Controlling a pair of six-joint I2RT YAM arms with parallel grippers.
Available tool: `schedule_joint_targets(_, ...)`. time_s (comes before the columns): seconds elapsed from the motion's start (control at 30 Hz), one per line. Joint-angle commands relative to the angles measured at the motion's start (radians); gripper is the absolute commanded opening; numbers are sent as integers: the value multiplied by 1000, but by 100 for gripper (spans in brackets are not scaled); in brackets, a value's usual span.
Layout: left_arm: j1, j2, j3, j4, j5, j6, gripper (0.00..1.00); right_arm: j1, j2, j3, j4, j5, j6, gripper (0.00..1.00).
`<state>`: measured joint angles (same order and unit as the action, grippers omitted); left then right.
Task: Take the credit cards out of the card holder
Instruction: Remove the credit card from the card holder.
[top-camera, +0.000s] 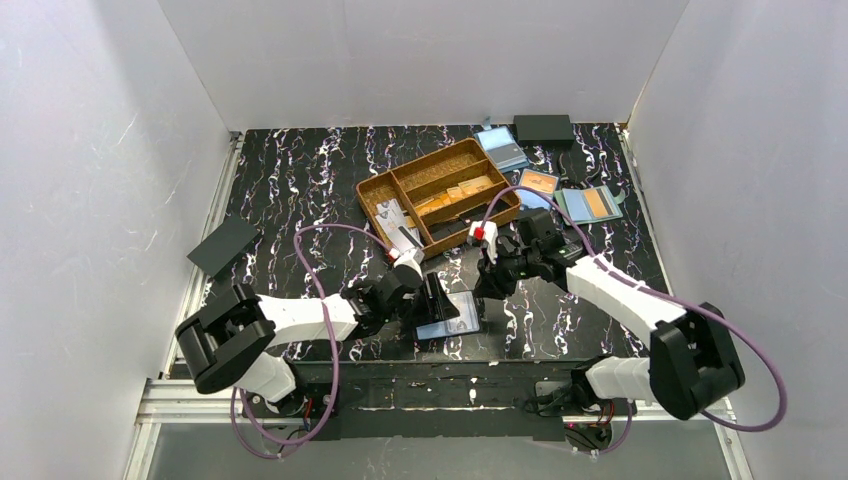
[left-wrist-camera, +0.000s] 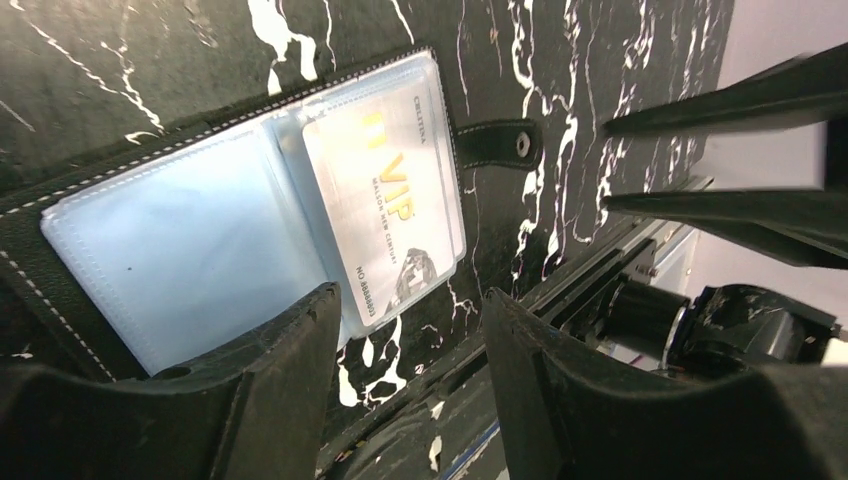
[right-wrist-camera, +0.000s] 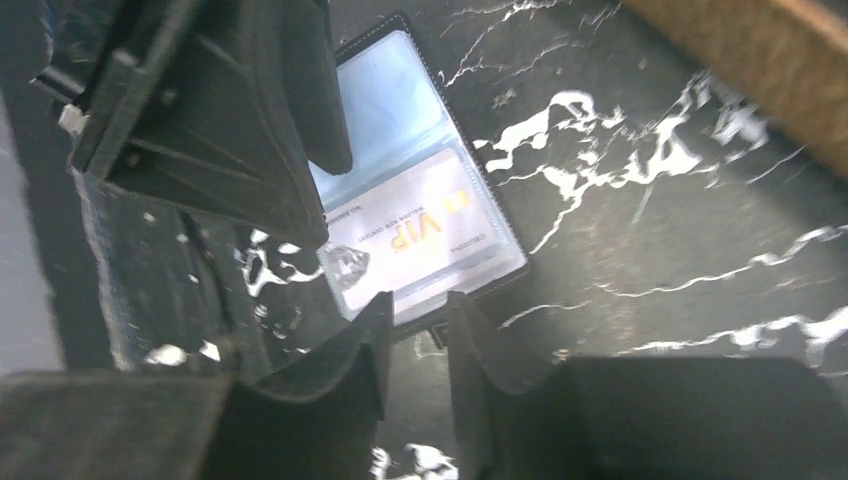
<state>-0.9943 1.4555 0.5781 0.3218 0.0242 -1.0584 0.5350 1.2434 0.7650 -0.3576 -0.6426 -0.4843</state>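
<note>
card holder (left-wrist-camera: 170, 250): 1 | credit card (left-wrist-camera: 385, 215) showing in it: 1 | brown tray (top-camera: 400, 169): 1 | other open holders (top-camera: 502, 148): 3 | flat black cases (top-camera: 224, 246): 2

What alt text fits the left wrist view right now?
The black card holder lies open on the marbled table, a whitish VIP credit card showing in its right-hand clear sleeve. The left gripper is open and empty at the holder's near edge; the right gripper shows at upper right, jaws apart.
</note>
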Motion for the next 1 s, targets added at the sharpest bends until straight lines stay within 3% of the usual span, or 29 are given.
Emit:
schedule_joint_targets(0.0,-4,-69,-37,32,-94,-46,52,-24,57,-37,177,-178,342,29)
schedule_joint_targets(0.23,-3,-100,-77,58,-127,-75,49,-21,116,-53,206,-130,377,13)
schedule_joint_targets(0.4,-3,-95,-87,70,-132,-78,47,8,164,-46,194,-105,369,8)
schedule_joint_targets(0.7,-3,-44,-58,84,-121,-60,47,25,238,-29,165,-36,352,7)
schedule_joint_targets(0.97,-2,-13,-57,90,-127,-54,47,25,256,-26,161,-3,353,12)
